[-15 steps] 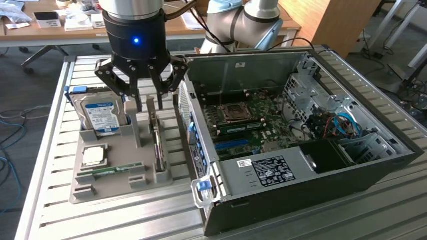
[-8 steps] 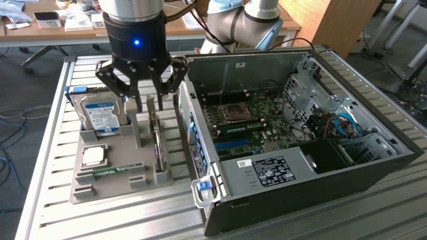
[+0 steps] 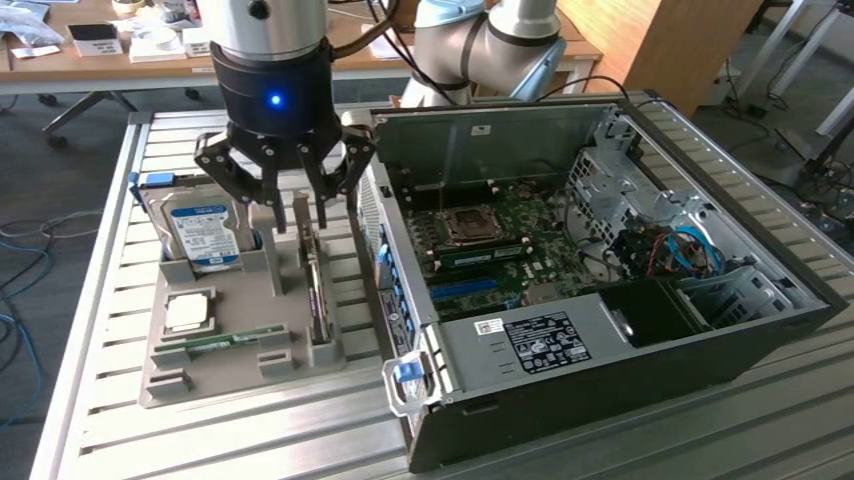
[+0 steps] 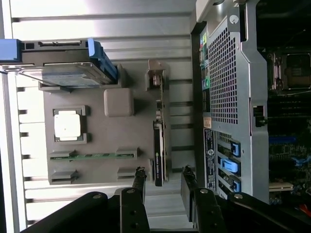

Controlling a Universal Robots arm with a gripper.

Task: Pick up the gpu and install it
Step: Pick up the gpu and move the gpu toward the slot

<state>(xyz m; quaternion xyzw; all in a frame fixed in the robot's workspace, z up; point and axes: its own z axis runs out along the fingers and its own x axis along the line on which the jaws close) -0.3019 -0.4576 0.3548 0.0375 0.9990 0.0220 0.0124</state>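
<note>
The step in hand was, by my reading, the approach for the pick: nothing was held and nothing installed.

Going from the exterior view's left, the slatted desk [image 3: 107,400] carried a grey parts tray [image 3: 240,375]. Its first item was a silver hard drive [image 3: 203,235], which stood on edge below the jaws and off to their side. Lower down the tray, further out from the jaws, lay a square processor chip [image 3: 188,313] and a narrow green memory stick [image 3: 220,342], the chip flat in its recess, the stick on its long edge in its holders.

Next came the gpu [image 3: 316,290], which stood on its long edge in a slot of the tray, right beneath the jaws but apart from them. The jaws hung part open and empty above it. In the wrist view the thin card ran on a line that passed between the two fingers [image 4: 139,187], nearer one of them than the other.

On the far side of the jaws stood the open computer case [image 3: 601,330], side panel off and motherboard [image 3: 521,240] exposed, just beside the tray.

A grip would call for the jaws to come straight down with one finger on each face of the card, centred better than they were. They would also have to stay clear of the tray's slot walls and the case wall close by. The card looked thin and rigid, so a square closing across its faces seemed needed, and a straight lift out of the slot.
</note>
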